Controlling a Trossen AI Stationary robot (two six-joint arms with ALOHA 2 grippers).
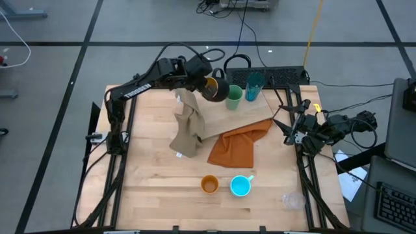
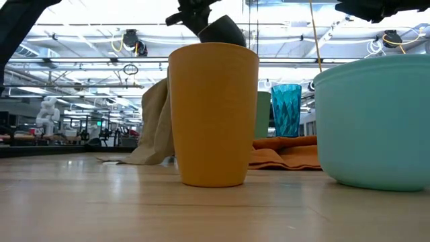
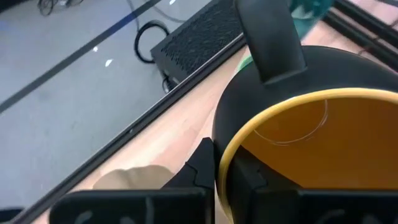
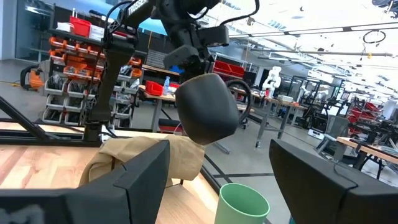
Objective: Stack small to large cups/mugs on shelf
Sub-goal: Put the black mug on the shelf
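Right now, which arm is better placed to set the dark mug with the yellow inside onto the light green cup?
Left. The left gripper holds the dark mug with the yellow inside in the air, close beside the light green cup. The right gripper waits open at the table's right edge.

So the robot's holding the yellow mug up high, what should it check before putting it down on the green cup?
1. Grip: left gripper pinches the yellow mug by its rim. Ok.
2. Mug held level: it is tipped on its side. Not ok.
3. Light green cup upright and open: ok.
4. Mug right over that cup: it hangs beside it, above the table. Not ok.
5. Tan cloth out of the way: it stands close by. Cannot tell.
6. Right gripper away at the table's right edge, open: ok.
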